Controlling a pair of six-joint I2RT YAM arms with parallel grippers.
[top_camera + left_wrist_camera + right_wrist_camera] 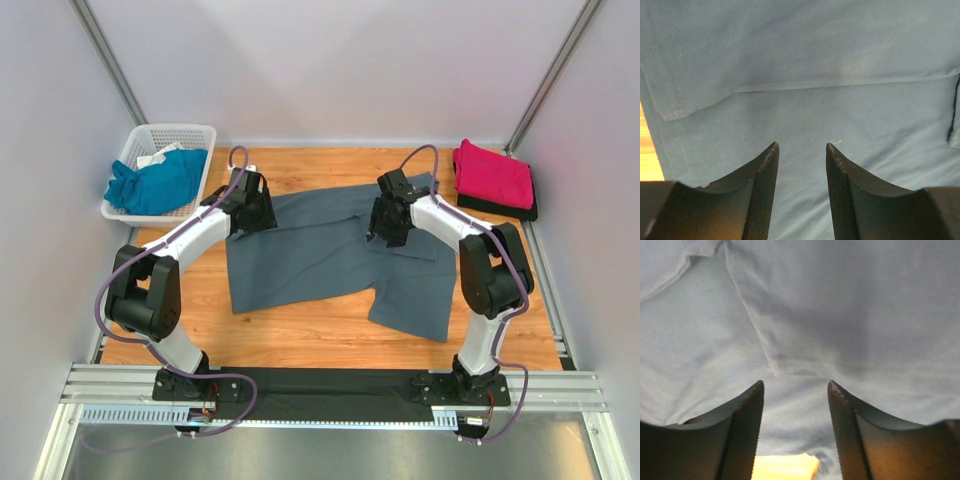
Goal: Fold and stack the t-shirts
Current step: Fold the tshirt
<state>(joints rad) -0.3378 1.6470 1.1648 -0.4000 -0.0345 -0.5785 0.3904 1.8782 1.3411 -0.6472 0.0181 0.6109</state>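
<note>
A large slate-grey t-shirt [320, 255] lies partly folded on the wooden table, its lower right part hanging toward the front. My left gripper [252, 218] hovers over its upper left corner, open with nothing between the fingers [801, 146]; below them I see grey cloth [815, 100] with a folded hem. My right gripper [383, 232] is over the shirt's upper middle, also open and empty [796, 384], above a folded flap of grey cloth [840, 315]. A magenta t-shirt [492, 175] lies folded at the back right. A teal t-shirt [155, 185] is crumpled in the basket.
The white lattice basket [185, 133] stands at the back left corner. Under the magenta shirt lies a dark folded garment [500, 208]. Bare wood [300, 325] shows in front of the grey shirt. White walls and metal posts close in the table.
</note>
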